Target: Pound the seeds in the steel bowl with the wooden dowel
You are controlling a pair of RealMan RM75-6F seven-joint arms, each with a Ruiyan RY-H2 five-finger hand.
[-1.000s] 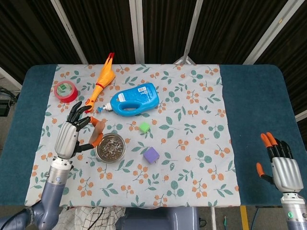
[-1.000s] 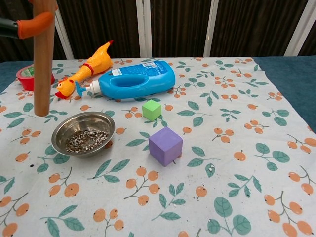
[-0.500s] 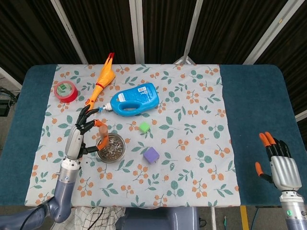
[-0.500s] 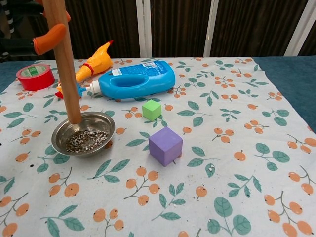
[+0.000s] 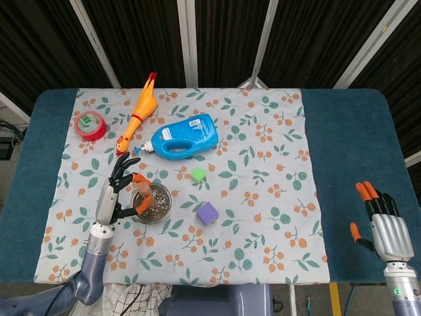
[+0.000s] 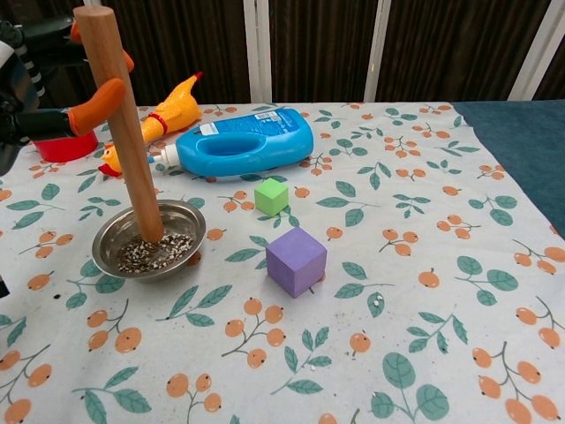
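Note:
The steel bowl (image 6: 111,243) (image 5: 161,209) sits on the flowered cloth at the left, with dark seeds (image 6: 157,253) spread over its bottom. A wooden dowel (image 6: 124,132) (image 5: 143,191) stands tilted in it, its lower end down among the seeds near the bowl's middle. My left hand (image 5: 117,193) (image 6: 53,97) grips the dowel near its top, orange fingertips (image 6: 99,99) wrapped round it. My right hand (image 5: 385,227) hangs over the table's front right corner, fingers apart, holding nothing.
A blue bottle (image 6: 238,140) lies on its side behind the bowl, beside a rubber chicken (image 6: 163,115) and a red tape roll (image 5: 90,125). A green cube (image 6: 271,195) and a purple cube (image 6: 296,260) stand right of the bowl.
My left hand has come down and rightward with the dowel. Its lower end has gone from above the cloth left of the bowl, over the rim, into the seeds.

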